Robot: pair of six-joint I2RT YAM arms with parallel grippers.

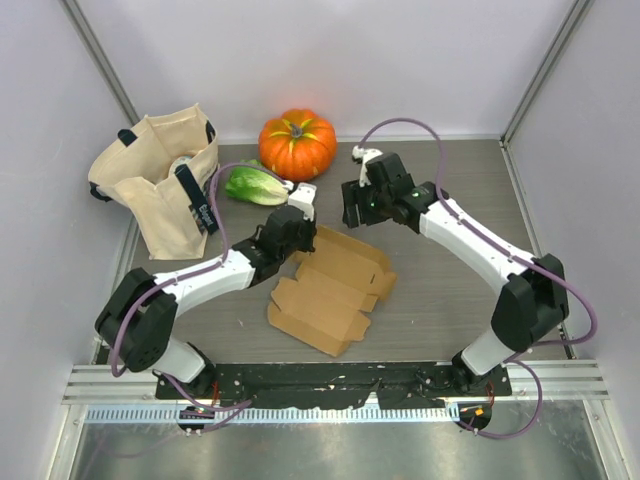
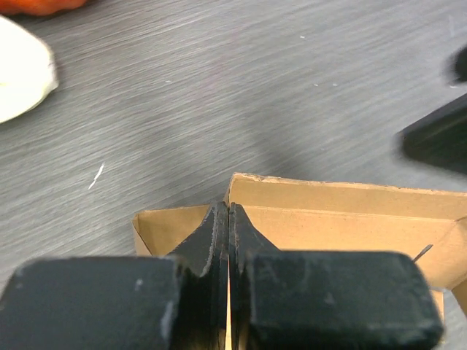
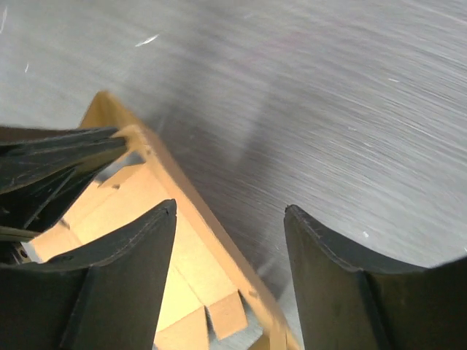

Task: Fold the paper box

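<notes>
The left gripper [image 2: 228, 219], pinched on a raised flap, holds the half-folded paper box [image 1: 335, 285] on the worktop [image 1: 430, 300]; the right gripper [image 3: 230, 219] hangs wide open clear of one wall. An uneven squeeze could crumple the thin card.

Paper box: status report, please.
Left pincer shut on tan-brown cardboard box wall. Right pincer open over its edge. Round orange pumpkin, green lettuce head apart behind.

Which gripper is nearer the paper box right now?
Left. The left gripper is shut on the paper box at its raised far corner; the right gripper hangs open clear of the adjoining raised edge, not gripping it.
</notes>
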